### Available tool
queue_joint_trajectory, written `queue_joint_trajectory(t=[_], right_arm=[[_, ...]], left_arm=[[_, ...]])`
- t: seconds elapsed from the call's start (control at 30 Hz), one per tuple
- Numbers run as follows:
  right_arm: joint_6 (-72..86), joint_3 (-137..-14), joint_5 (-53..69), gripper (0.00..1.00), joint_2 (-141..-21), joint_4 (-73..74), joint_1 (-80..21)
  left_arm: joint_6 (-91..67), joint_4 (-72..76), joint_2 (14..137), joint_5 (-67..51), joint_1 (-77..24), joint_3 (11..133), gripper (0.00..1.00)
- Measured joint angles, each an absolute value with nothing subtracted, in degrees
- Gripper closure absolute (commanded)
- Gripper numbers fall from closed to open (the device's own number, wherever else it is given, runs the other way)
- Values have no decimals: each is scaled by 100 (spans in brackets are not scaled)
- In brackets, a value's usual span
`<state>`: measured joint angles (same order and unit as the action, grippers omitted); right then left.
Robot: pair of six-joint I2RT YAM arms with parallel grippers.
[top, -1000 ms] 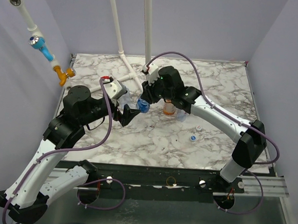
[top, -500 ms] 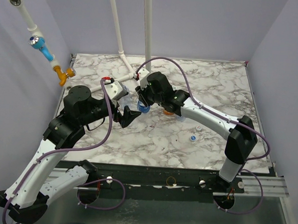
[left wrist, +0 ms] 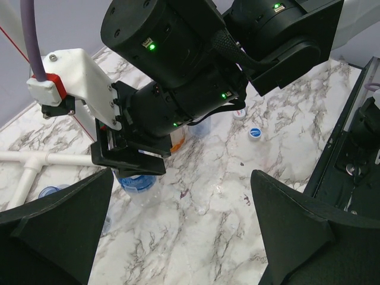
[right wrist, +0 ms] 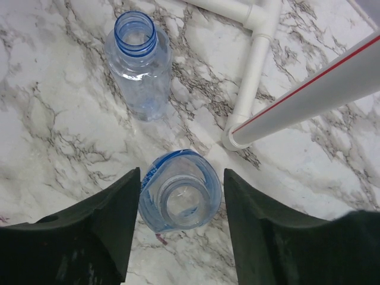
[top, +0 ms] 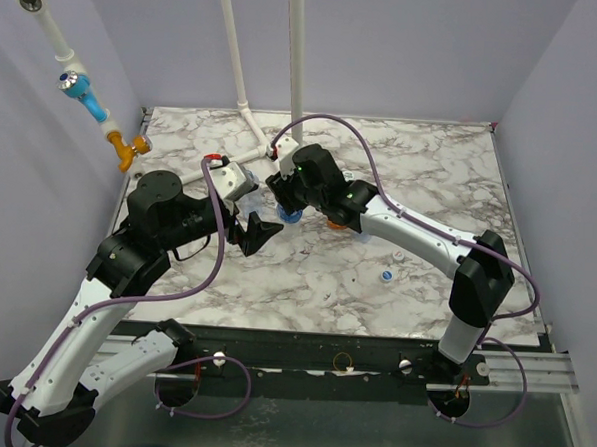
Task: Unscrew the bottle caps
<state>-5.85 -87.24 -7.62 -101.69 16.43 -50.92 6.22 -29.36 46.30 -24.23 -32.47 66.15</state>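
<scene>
My right pincer (right wrist: 181, 173) stands partly open around an upright, capped bottle (right wrist: 155, 205), directly between its jaws; whether it grips, I cannot tell. The left pincer (left wrist: 181, 178), wide open and empty, is near.

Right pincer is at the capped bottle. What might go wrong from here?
The right pincer straddles the capped bottle closely; pulling away crooked may tip it toward the pipe foot or the open bottle. The left pincer hangs open close to the right one, so the arms might collide.
</scene>
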Motion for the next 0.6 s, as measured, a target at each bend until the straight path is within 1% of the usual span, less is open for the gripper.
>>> queue_joint_trajectory(t=[0.1,0.2,0.3,0.6], right_arm=[[-585,-8724,-773,29,-10169,1638,-5092],[-558,-8726,-797,25,-10169,1638,-5092],[-541,-8726,-808,17,-10169,1636,-5092],[-458,-8923,-805,0,-9996,1649,-5092]], left_arm=[[622,-2934,4630,-2427,-3247,6615,1],[620,-2934,4630,-2445,-3247,6615,1],[617,-2934,4630,-2462,-3247,6615,1],[600,-2932,4635,-2484,-3236,6615,1]])
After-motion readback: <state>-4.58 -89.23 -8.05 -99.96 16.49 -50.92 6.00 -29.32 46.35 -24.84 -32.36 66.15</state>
